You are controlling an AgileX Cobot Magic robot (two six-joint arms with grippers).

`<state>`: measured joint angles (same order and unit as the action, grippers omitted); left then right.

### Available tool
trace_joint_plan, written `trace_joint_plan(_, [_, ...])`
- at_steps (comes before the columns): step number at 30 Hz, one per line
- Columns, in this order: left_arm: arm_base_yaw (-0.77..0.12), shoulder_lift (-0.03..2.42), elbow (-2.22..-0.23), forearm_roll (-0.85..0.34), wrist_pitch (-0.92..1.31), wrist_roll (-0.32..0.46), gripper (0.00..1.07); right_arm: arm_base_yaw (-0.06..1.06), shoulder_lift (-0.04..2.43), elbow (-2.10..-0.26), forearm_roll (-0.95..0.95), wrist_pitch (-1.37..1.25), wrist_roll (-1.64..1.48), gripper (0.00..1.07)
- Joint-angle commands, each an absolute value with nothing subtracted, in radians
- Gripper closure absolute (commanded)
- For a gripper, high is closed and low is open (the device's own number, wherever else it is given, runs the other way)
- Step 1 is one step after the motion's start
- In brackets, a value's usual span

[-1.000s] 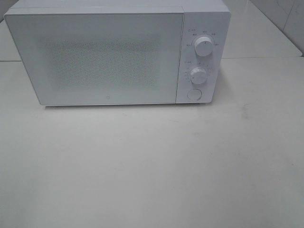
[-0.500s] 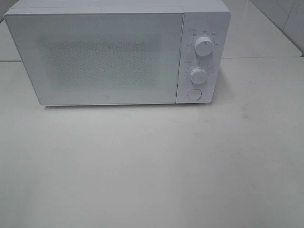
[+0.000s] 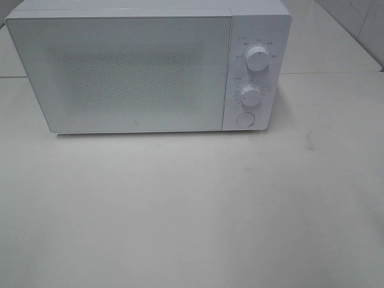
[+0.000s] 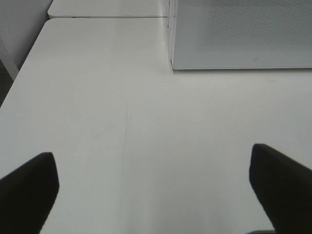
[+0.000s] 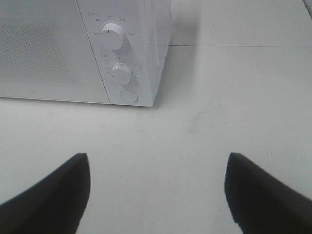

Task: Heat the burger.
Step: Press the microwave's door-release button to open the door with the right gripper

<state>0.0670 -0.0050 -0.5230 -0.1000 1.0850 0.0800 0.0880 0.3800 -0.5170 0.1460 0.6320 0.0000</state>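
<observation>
Burger position I cannot give: none of my three views shows the burger. The microwave (image 3: 138,72) has its door (image 3: 120,75) shut, and I can make out nothing behind the speckled window.

My left gripper (image 4: 151,153) is spread wide. Its dark fingers (image 4: 29,190) sit at opposite sides of the wrist view with only bare desk (image 4: 146,122) between them. It holds nothing and touches nothing that I can see.

My right gripper (image 5: 158,156) is also parted and empty. It faces the microwave's control panel, where I see the upper knob (image 5: 111,36), the lower knob (image 5: 121,73) and the round button (image 5: 129,95).

The microwave stands toward the far edge of the desk, and one front corner of it shows in the left wrist view. Neither gripper appears in the high view.

Against the frames from a second ago and half a second ago, the high view looks the same. The door is shut, both knobs are turned as before, and the desk in front is unchanged.
</observation>
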Motion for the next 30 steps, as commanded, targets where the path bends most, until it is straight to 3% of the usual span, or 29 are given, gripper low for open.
trace_joint_plan(1, [0.067,-0.011,-0.519,-0.103,1.073,0.076,0.07,0.081,0.439,-0.520,0.148,0.554,0.000,0.32])
trace_joint_plan(23, [0.067,-0.011,-0.519,-0.103,1.073,0.076,0.07,0.081,0.876,-0.520,0.142,0.139,0.000,0.32])
trace_joint_plan(30, [0.067,-0.011,-0.519,-0.103,1.073,0.076,0.07,0.085,1.026,-0.454,0.142,-0.143,0.000,0.32])
